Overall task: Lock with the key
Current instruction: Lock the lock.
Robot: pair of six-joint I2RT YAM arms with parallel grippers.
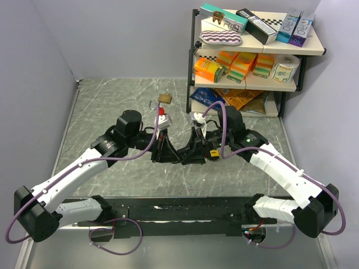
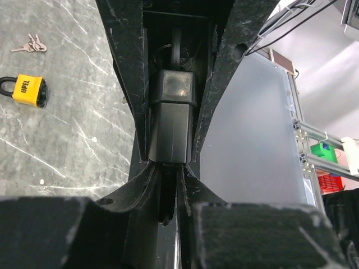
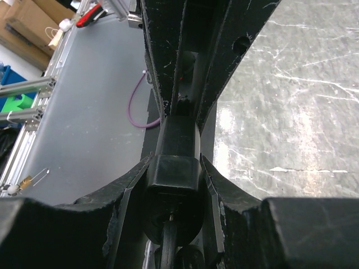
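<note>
A: Where is the lock?
B: A yellow padlock [image 2: 25, 89] lies flat on the table [image 1: 112, 101], and nothing is gripping it. A small bunch of keys [image 2: 29, 43] lies a little beyond the yellow padlock, apart from it and also loose.
A: And the arms?
B: The left gripper [image 1: 167, 151] and the right gripper [image 1: 193, 152] meet tip to tip near the yellow padlock. Between them sits a black block [image 2: 171, 120], long, with a thicker collar at one end. I cannot tell whether that block is itself a lock.
A: Which one has hold of it?
B: The right gripper's fingers [image 3: 314, 235] are drawn in on the black block, one against each side. The left gripper's fingers [image 2: 84, 235] are almost together, with only a narrow slit between them. Something thin and dark sits in that slit. I cannot tell whether they pinch it.
A: Anything else around?
B: A brass padlock [image 1: 164, 98] lies well apart from the yellow padlock, toward the back of the table. In the back right corner stands a stocked shelf [image 1: 258, 51].
</note>
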